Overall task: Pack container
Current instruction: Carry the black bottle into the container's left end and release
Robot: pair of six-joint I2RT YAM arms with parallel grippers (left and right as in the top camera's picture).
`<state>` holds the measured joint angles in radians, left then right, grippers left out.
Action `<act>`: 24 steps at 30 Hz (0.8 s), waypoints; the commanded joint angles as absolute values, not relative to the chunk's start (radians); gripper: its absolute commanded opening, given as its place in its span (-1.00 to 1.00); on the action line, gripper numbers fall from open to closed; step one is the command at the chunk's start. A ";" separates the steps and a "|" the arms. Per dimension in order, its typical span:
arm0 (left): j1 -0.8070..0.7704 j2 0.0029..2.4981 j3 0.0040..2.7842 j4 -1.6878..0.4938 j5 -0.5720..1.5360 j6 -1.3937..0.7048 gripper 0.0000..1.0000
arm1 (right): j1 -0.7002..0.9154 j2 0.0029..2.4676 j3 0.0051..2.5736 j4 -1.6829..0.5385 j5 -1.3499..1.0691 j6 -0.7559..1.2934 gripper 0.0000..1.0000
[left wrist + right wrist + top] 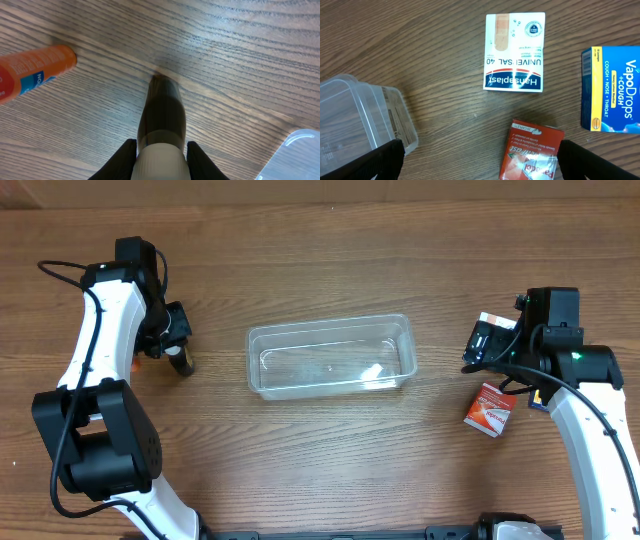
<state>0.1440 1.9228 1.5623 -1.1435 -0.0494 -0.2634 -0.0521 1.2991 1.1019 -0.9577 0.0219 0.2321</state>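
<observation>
The left claw (161, 148) grips the dark tube (162, 107), probably bound for the container (310, 366). The right claw (480, 152) hangs open over the white box (532, 150).

One container (330, 329), three boxes (514, 52), two tubes (161, 120)

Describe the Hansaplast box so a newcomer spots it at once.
From the clear container mid-table, go to the three small boxes beyond its right end. The Hansaplast box is the white one with a navy band and plaster picture; beside it lie a red box and a blue box.
</observation>
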 commanded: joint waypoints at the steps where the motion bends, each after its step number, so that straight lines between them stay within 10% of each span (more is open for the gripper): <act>1: 0.132 1.911 1.630 -1.177 -0.059 -0.280 -0.92 | -0.056 1.299 1.133 -0.952 0.014 0.236 1.00; 13: -0.402 1.657 1.813 -1.337 -0.063 -0.543 -0.92 | -0.056 1.299 1.133 -0.953 0.013 0.236 1.00; 24: -0.407 1.960 1.806 -1.308 -0.145 -0.572 -0.92 | -0.056 1.299 1.133 -0.953 0.014 0.236 1.00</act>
